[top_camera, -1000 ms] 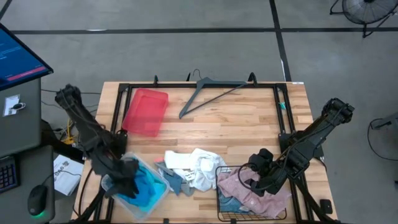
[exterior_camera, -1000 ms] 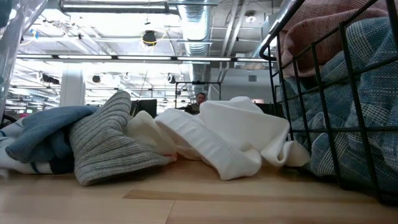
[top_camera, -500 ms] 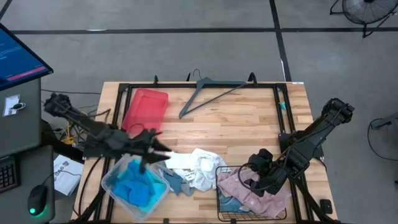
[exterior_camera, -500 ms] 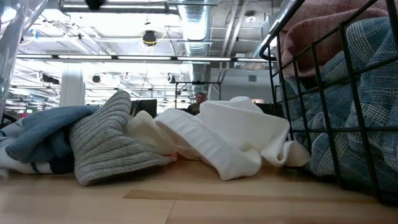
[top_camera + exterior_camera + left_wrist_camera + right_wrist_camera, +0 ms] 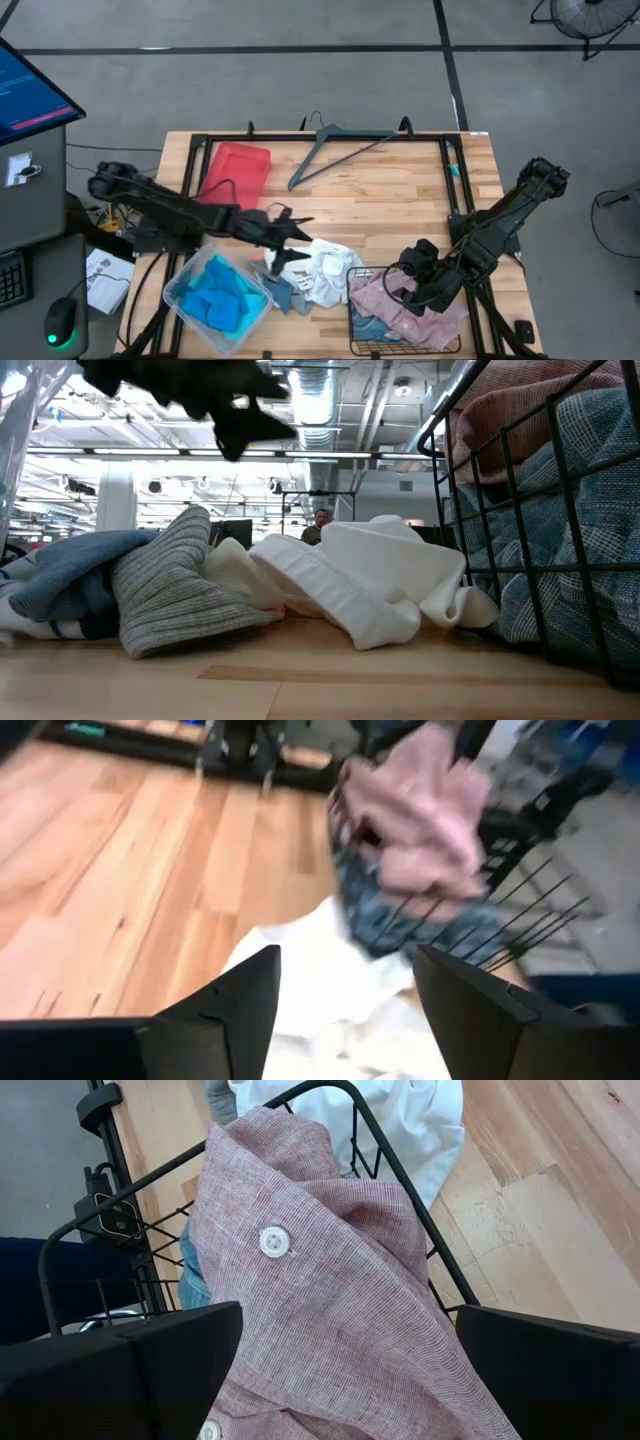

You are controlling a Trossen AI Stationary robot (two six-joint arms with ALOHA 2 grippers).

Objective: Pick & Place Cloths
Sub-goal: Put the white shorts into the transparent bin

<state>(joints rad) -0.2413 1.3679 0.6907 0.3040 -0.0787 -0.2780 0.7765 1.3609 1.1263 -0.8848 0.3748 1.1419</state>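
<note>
High view shows the left gripper [image 5: 292,237] held with fingers apart just beside the crumpled white fabric garment [image 5: 322,265] lying mid-bench — nearer than the right gripper [image 5: 413,285], spread wide over the pale pink shirt [image 5: 330,1310] in the black wire basket [image 5: 356,335].

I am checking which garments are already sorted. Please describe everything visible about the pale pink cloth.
The pale pink cloth is a finely woven shirt, pinkish-red threads on a light ground, with white buttons. It lies crumpled on top of the black wire basket at the table's near right corner, draped over the rim, with a blue garment beneath it. The right hand hovers directly above it, fingers open.
</note>
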